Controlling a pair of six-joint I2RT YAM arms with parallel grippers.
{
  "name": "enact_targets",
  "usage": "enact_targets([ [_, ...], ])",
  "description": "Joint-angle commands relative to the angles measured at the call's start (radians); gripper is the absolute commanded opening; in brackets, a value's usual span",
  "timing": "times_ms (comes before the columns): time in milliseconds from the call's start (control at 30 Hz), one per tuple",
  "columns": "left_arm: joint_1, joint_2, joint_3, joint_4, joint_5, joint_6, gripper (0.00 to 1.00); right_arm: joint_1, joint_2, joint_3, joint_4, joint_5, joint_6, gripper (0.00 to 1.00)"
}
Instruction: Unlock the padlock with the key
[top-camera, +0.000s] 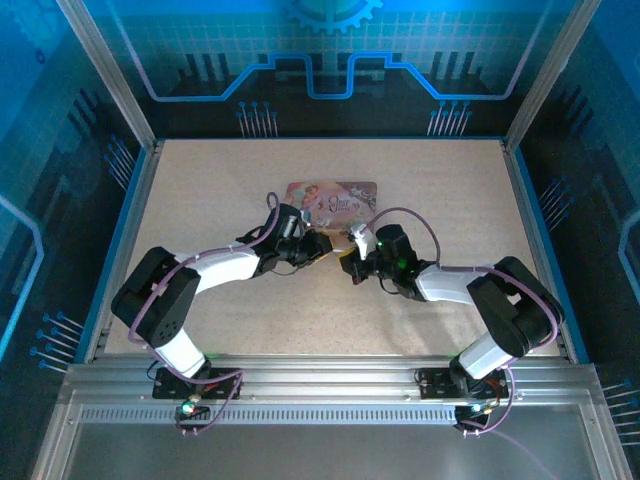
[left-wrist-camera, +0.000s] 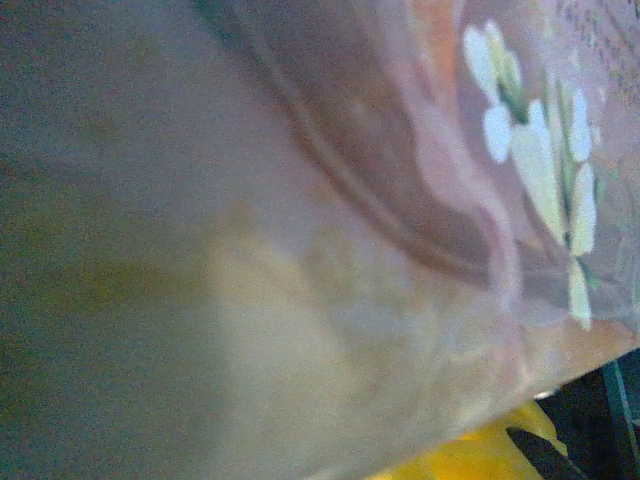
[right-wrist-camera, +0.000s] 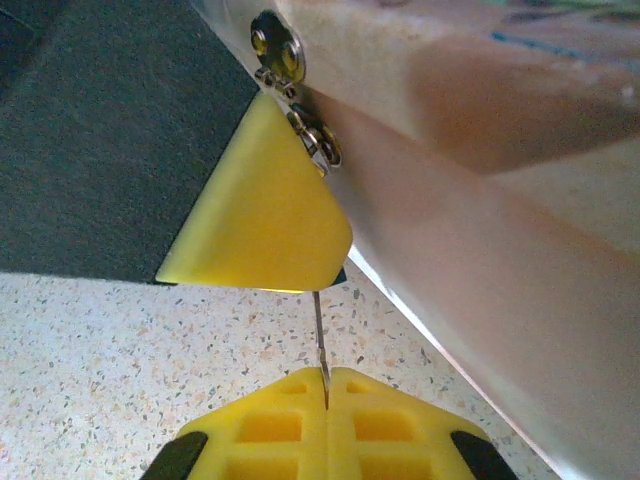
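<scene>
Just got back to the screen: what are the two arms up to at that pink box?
The right gripper is shut on the key, with its thin blade pointing up at a yellow finger of the left gripper. That finger sits beside the metal clasp on the pink tin box. Whether the key has reached the padlock, I cannot tell.

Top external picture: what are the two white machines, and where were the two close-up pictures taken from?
They are two robot arms bolted at the near edge of a table, seen from above. Each close-up comes from a camera on one arm's wrist. A pink tin box lies on the table. The left gripper is right up against it, so its camera gets blurred box artwork. The right gripper is shut on a thin metal sliver, apparently the key, close below the box's metal fittings.
</scene>
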Motion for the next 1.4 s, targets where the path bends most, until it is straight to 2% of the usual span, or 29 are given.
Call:
enact_targets([
  [0,0.001,-0.027,0.008,0.035,0.036,-0.024,0.09,0.022,0.014,0.029,0.042,-0.028,-0.022,0.00],
  [633,0.001,-0.030,0.011,0.021,0.036,-0.018,0.09,-0.001,-0.017,-0.015,0.115,0.002,0.017,0.00],
  [1367,0.002,-0.033,0.014,0.019,0.035,-0.018,0.09,-0.015,-0.027,-0.029,0.120,0.007,0.022,0.00],
])
